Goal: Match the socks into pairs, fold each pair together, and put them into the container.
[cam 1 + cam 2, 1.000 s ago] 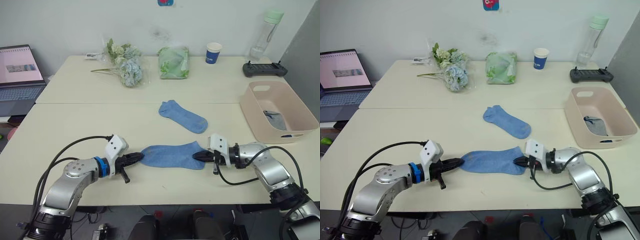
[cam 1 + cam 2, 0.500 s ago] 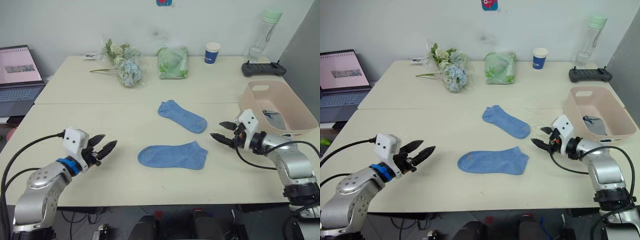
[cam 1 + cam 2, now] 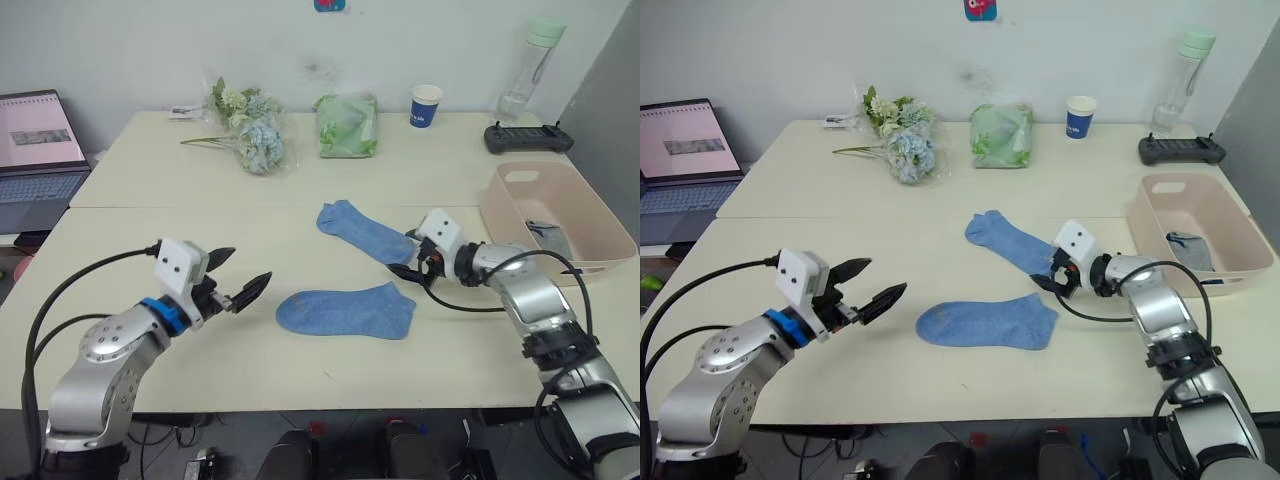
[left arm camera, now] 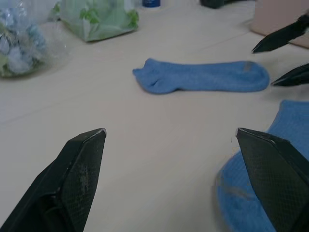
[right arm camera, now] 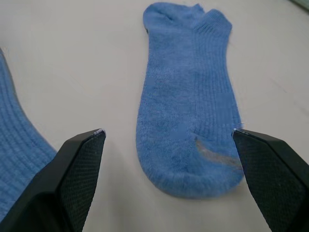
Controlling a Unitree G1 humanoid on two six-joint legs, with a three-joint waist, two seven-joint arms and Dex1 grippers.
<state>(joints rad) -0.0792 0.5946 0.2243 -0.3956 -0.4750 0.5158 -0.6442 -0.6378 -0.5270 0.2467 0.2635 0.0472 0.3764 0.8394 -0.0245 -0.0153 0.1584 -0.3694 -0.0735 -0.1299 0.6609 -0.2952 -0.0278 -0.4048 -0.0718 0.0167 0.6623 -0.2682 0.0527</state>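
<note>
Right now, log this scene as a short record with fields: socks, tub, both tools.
near sock: light blue, flat on the table, touched by neither tool
far sock: light blue, flat, apart from the near one
tub: pink, at the table's right edge, something grey inside
left tool: open, above the table, left of the near sock
right tool: open, at the far sock's toe end

A bunch of pale flowers in clear wrap lies at the far side of the cream table; a green bag beside it; a blue paper cup, a clear bottle and a black controller farther right; an open laptop stands off the table's left end.
</note>
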